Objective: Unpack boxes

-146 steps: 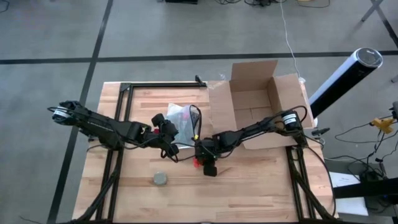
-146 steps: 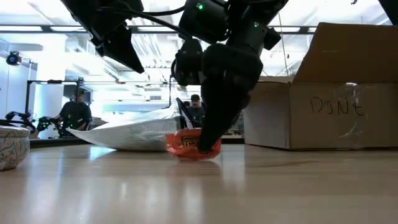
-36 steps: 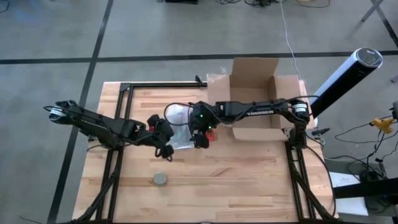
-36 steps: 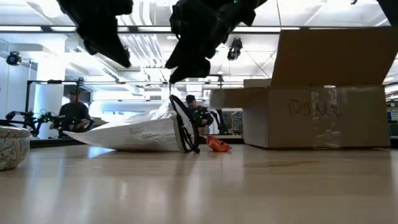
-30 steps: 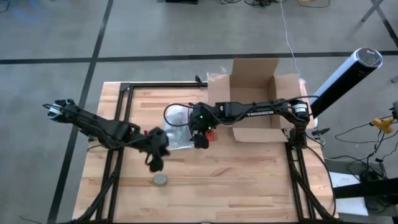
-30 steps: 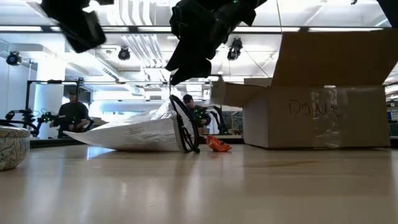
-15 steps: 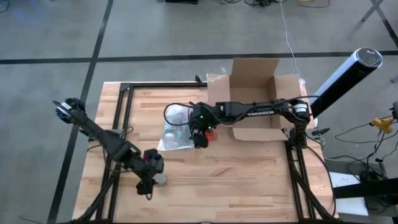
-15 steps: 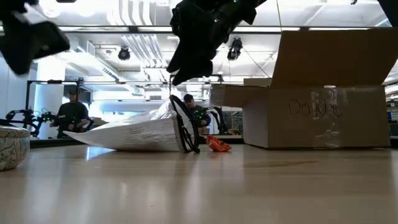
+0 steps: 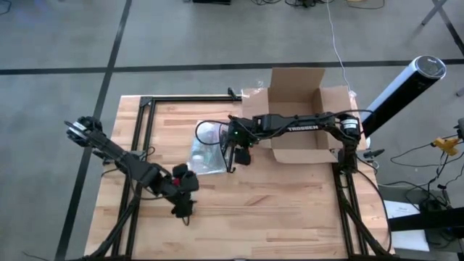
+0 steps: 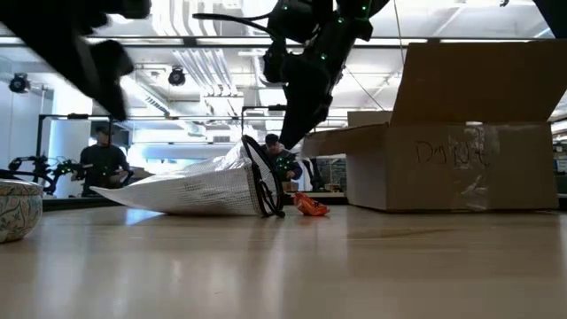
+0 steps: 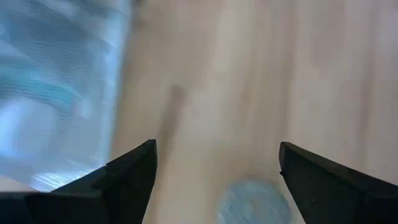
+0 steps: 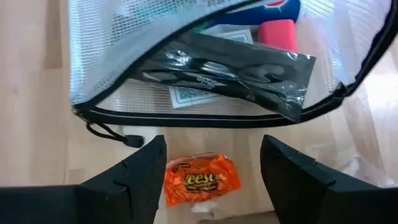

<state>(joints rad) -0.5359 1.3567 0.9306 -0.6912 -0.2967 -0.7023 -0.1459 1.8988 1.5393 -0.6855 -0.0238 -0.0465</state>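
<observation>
- Cardboard box [image 9: 301, 116]: stands open at the far right part of the wooden table [image 9: 290, 210], its flaps spread outward. In the low view its side [image 10: 461, 173] bears handwritten marks and a strip of clear tape.
- Right gripper [image 9: 239, 154]: hangs above the table just left of the box, at the end of an arm stretched across the box's front edge. In the right wrist view its two dark fingers [image 12: 134, 180] stand apart with nothing between them. In the low view it [image 10: 297, 124] hovers well clear of the tabletop.
- Mesh zip pouch [image 9: 206, 148]: lies on the table just left of the right gripper, its zipped mouth gaping open. The right wrist view shows, inside the pouch [image 12: 124, 56], a dark glossy packet [image 12: 230, 71] and a pink-red object [image 12: 277, 31].
- Orange candy wrapper [image 12: 200, 180]: lies on the bare wood just outside the pouch's mouth, directly under the right gripper. In the low view it [image 10: 307, 206] sits between pouch and box.
- Left gripper [image 9: 183, 206]: hangs well above the near left part of the table, well apart from the pouch. In the left wrist view its fingers [image 11: 134, 174] are spread wide and hold nothing, over a small round disc [image 11: 252, 202] on the wood.
- Patterned bowl [image 10: 18, 208]: visible at the table's left edge in the low view.
- A person [image 10: 102, 159]: is seated in the room beyond the table.
</observation>
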